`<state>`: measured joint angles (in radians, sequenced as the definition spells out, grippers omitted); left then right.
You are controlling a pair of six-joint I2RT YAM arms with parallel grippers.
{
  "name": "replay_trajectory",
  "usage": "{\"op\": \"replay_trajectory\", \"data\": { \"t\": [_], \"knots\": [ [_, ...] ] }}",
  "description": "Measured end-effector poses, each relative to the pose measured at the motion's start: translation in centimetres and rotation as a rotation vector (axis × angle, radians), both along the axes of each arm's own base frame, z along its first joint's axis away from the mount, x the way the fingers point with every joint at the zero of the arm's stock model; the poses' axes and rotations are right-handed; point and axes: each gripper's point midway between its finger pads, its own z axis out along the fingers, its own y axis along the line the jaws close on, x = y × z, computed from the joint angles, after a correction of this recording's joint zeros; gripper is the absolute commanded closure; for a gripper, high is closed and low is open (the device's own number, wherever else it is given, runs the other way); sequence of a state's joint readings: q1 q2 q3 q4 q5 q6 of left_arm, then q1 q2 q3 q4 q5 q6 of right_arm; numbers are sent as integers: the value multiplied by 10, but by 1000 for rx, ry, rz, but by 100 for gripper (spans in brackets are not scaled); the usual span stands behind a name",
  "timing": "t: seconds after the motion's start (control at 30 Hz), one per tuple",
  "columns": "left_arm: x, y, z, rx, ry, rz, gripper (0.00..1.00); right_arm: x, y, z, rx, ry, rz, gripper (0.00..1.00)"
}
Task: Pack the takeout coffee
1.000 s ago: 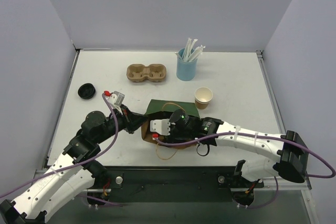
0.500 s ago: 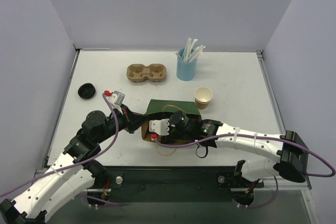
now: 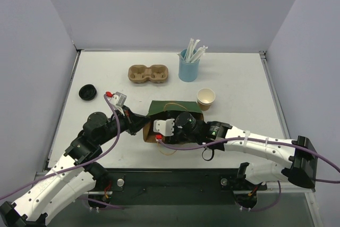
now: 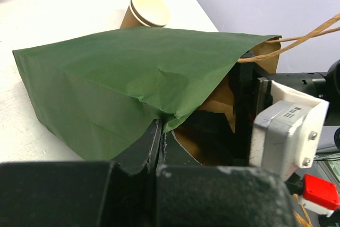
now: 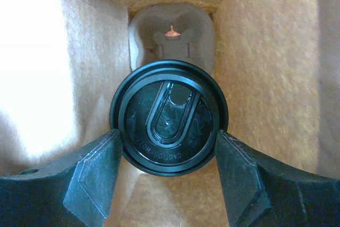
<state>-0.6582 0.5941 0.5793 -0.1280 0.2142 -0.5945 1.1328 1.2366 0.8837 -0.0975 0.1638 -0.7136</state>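
The left gripper (image 4: 160, 131) is clamped on the creased upper lip of the green paper bag (image 4: 122, 73), which stands upright near the near edge of the bench (image 3: 239, 78). If that thin sheet slips free, the mouth would likely sag onto the right gripper (image 5: 169, 139), which reaches inside and closes on a black-lidded cup (image 5: 169, 115) seated in a moulded pulp carrier (image 5: 170, 30). Too hard a squeeze could pop the glossy round lid. A stack of small tan tapered paper cups stands lidless outside the bag, right of the bench's centre.
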Motion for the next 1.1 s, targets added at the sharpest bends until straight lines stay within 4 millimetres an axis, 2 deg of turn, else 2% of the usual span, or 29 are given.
{"op": "replay_trajectory", "data": {
  "t": [0.17, 0.6, 1.1],
  "knots": [
    [1, 0, 0, 1, -1, 0, 100, 1, -8, 6, -20, -25, 2, 51],
    [2, -1, -3, 22, -16, -6, 100, 7, -32, -7, -106, -42, -8, 51],
    [-1, 0, 1, 11, -23, -15, 100, 15, -35, -11, -17, -8, -78, 52]
  ]
}}
